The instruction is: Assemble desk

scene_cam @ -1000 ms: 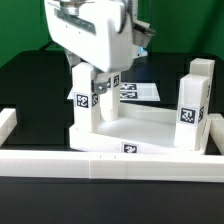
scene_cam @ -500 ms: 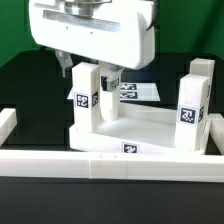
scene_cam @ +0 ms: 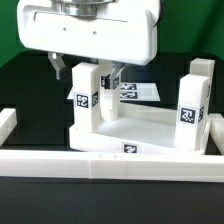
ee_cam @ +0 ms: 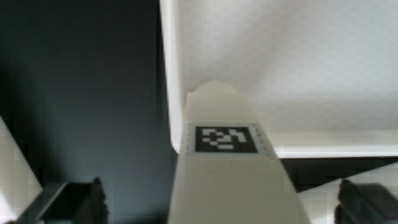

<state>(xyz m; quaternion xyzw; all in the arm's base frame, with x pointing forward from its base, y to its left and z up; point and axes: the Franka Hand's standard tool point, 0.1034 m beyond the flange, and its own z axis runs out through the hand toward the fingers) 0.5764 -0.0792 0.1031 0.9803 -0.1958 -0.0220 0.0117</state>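
The white desk top (scene_cam: 145, 125) lies flat, with a tag on its front rim. Four white legs stand upright on it: two at the exterior view's left (scene_cam: 85, 100) and two at its right (scene_cam: 193, 100), each with a tag. My gripper (scene_cam: 86, 72) is open and straddles the upper part of a left leg, one finger (scene_cam: 58, 68) on each side, with a gap at both sides. In the wrist view the tagged leg (ee_cam: 228, 150) runs up between the dark fingertips (ee_cam: 71, 200) of my gripper (ee_cam: 217, 205), above the white desk top (ee_cam: 302, 60).
Long white border rails run along the front (scene_cam: 110, 162), the left (scene_cam: 8, 120) and the right (scene_cam: 214, 135). The marker board (scene_cam: 142, 92) lies flat on the black table behind the desk top.
The hand has turned broadside to the camera and looms larger. Its fingers now stand spread on either side of a left leg. The legs and desk top have not moved.
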